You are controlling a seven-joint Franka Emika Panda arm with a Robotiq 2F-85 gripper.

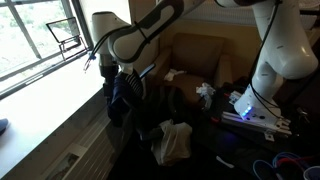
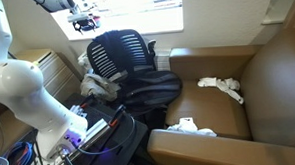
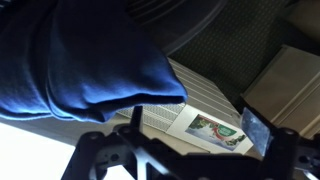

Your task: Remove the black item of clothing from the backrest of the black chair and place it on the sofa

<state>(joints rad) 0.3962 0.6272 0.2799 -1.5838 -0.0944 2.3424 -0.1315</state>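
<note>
gripper (image 3: 178, 142) stands spread wide beside the dark clothing (image 3: 80, 70); nearby label (image 3: 212, 127) print unreadable.

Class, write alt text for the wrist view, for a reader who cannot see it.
Bunched dark blue fabric fills the upper left of the wrist view, above the open gripper, whose dark fingers frame the bottom edge. Behind lie a pale ribbed panel and a small printed card.

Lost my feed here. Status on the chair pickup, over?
Gripper open, nothing held, near the black chair. Black garment on the chair, not gripped. White cloths lying on the sofa seat.
</note>
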